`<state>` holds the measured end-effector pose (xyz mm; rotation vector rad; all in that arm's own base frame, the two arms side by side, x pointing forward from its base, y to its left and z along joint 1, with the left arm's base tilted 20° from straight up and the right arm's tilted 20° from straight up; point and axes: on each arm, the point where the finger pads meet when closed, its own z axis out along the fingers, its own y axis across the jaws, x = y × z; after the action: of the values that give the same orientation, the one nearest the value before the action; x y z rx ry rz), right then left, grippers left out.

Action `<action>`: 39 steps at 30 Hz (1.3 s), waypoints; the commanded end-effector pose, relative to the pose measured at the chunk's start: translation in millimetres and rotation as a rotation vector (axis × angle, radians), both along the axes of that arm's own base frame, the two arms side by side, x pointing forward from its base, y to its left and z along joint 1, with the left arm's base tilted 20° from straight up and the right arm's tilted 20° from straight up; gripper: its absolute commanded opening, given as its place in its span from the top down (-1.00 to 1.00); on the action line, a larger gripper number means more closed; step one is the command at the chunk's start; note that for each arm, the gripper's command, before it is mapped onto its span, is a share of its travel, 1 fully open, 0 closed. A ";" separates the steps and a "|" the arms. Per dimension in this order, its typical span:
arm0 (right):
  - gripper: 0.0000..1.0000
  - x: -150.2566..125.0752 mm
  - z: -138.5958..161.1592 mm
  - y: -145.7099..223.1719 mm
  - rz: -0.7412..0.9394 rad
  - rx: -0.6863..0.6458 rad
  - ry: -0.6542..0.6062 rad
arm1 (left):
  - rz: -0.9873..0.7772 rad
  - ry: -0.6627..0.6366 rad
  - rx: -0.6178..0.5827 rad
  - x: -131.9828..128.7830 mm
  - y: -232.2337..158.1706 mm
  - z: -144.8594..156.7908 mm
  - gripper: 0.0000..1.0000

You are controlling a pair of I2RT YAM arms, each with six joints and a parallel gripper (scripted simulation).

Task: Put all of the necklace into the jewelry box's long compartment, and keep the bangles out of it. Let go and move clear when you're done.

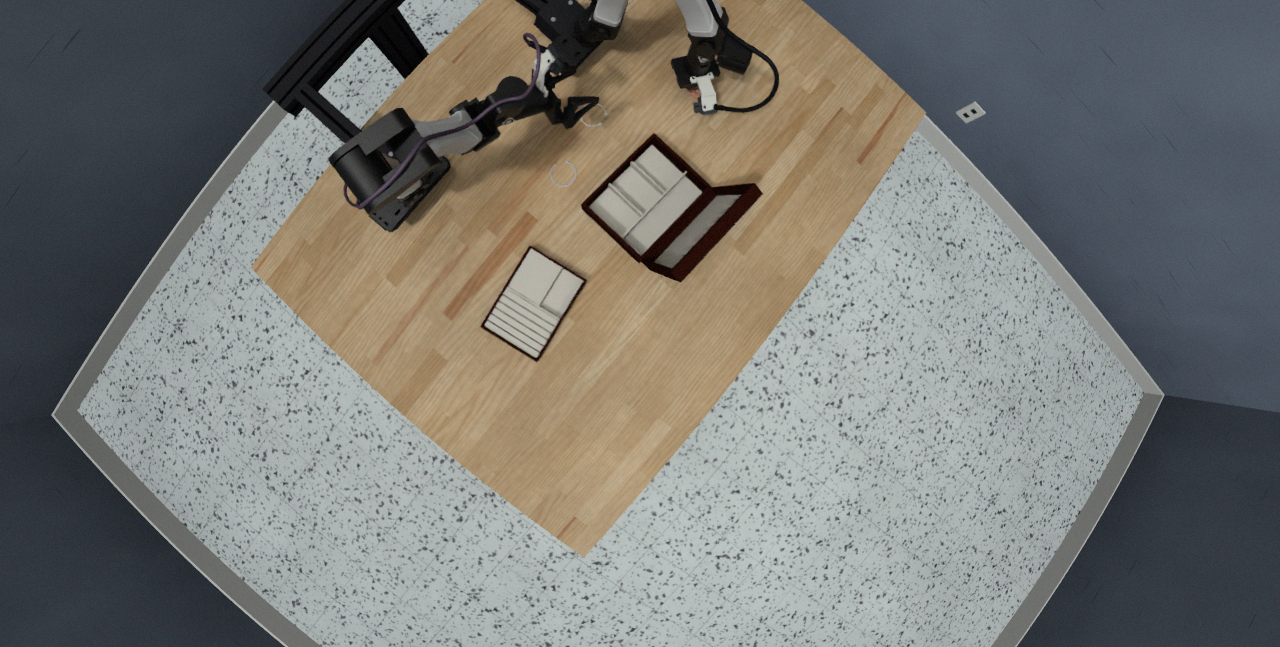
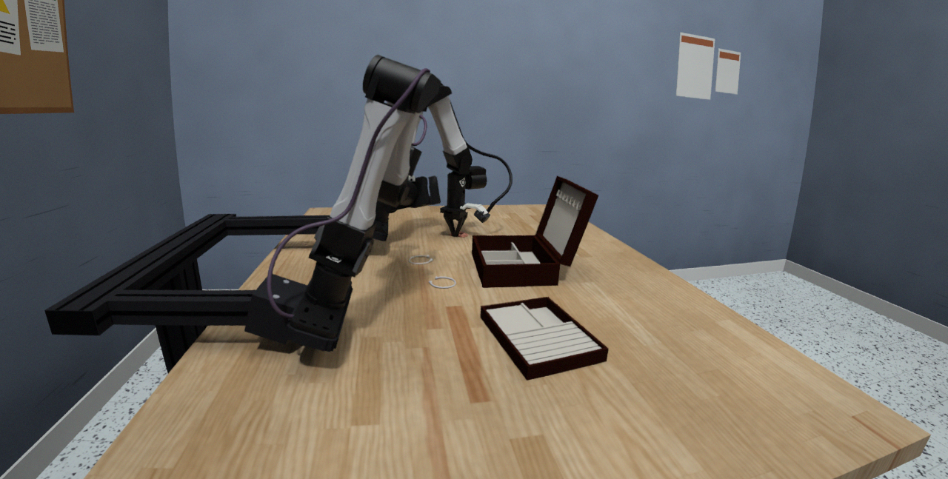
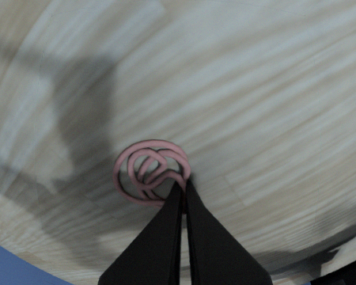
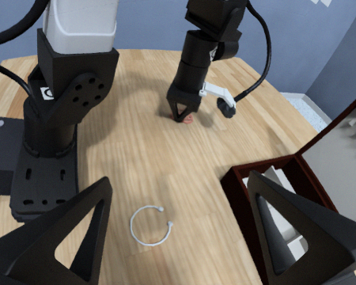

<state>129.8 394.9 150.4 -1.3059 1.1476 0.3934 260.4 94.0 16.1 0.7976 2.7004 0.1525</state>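
The pink necklace (image 3: 152, 142) (image 4: 188, 119) lies coiled on the table. My left gripper (image 3: 183, 186) (image 4: 177, 120) is shut on a strand at the coil's edge, down at table height; most of the coil lies beside the fingertips. The open jewelry box (image 1: 612, 234) (image 2: 520, 275) has its lid up; its long compartment (image 1: 666, 213) beside the lid looks empty. My right gripper (image 4: 179, 181) (image 1: 583, 112) is open and empty. One pale bangle (image 4: 130, 226) lies on the table beyond its fingers. The exterior view shows two bangles, a farther one (image 2: 421, 263) and a nearer one (image 2: 442, 288), both outside the box.
A shallow lined tray (image 1: 506, 286) (image 2: 568, 363) with narrow slots lies separately from the box. The raised lid (image 1: 748, 195) (image 2: 580, 224) stands along the box's far side from the arms. The right arm stands beside the bangles.
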 end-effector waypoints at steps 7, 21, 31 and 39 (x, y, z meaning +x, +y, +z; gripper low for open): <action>-1.00 -7.9 40.2 10.4 0.020 0.105 -0.018 | -0.009 -0.025 -0.007 1.1 0.0 12.5 1.00; -1.00 -10.9 57.8 15.0 0.018 0.138 -0.013 | -0.010 -0.027 -0.005 -19.6 0.4 70.3 1.00; -1.00 -11.1 58.6 15.1 0.019 0.142 -0.014 | -0.010 -0.027 -0.004 -43.9 0.1 133.8 1.00; -1.00 -10.8 58.3 15.0 0.019 0.141 -0.014 | -0.009 -0.027 -0.003 -57.4 -0.3 169.7 1.00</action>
<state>121.9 403.5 180.8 -1.2530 1.1100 0.4339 215.3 98.0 156.5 0.7806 2.6911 0.1603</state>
